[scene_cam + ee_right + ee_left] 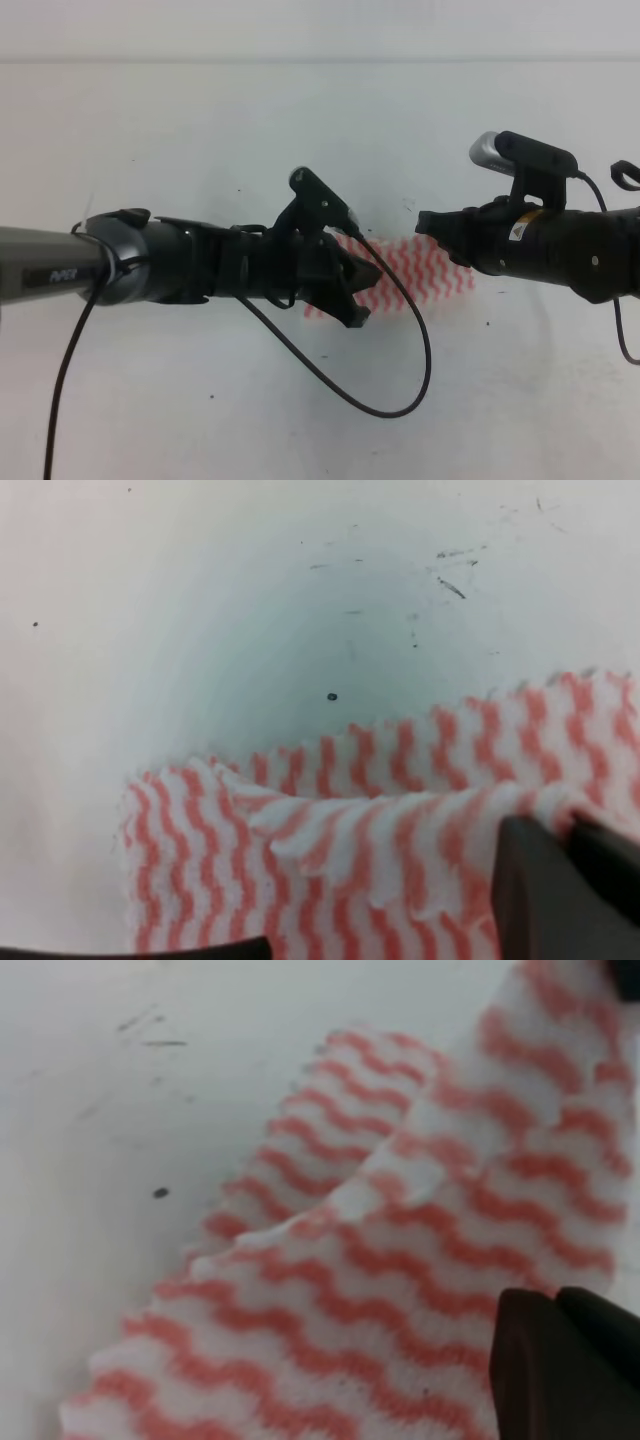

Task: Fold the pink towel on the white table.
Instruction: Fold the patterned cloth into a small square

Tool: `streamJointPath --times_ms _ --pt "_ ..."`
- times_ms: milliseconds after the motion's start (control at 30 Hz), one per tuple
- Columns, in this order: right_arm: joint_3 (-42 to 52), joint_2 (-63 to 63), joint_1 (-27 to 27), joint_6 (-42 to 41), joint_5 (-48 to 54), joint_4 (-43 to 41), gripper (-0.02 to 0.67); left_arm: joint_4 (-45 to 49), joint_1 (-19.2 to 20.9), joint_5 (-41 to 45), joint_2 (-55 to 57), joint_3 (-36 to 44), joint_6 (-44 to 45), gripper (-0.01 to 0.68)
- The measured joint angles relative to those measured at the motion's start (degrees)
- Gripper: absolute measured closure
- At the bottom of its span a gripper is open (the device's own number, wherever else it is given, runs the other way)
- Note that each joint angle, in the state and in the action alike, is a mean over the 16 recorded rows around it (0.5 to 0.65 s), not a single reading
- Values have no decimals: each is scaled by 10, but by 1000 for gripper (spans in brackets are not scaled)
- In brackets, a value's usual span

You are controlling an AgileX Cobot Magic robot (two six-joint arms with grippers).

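The pink towel (425,272) lies on the white table (300,130) at centre right, with a top layer folded over a lower one (340,1290). My left gripper (366,296) hovers over the towel's left end with its fingers closed together; one dark finger (560,1360) shows in the left wrist view. My right gripper (440,236) is over the towel's upper right part. In the right wrist view its fingers are closed together, and the rumpled towel's raised layer is pinched between them.
A black cable (405,360) loops from the left arm down over the table in front of the towel. The table carries small dark specks (332,696) and scuffs (150,1025).
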Motion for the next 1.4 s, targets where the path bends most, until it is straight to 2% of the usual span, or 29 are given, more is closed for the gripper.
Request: streamJointPath --times_ms 367,1400 --pt "0 1 0 0 2 0 665 -2 -1 44 13 -16 38 677" --pt "0 32 0 0 -28 1 665 -1 -1 86 57 -49 104 677"
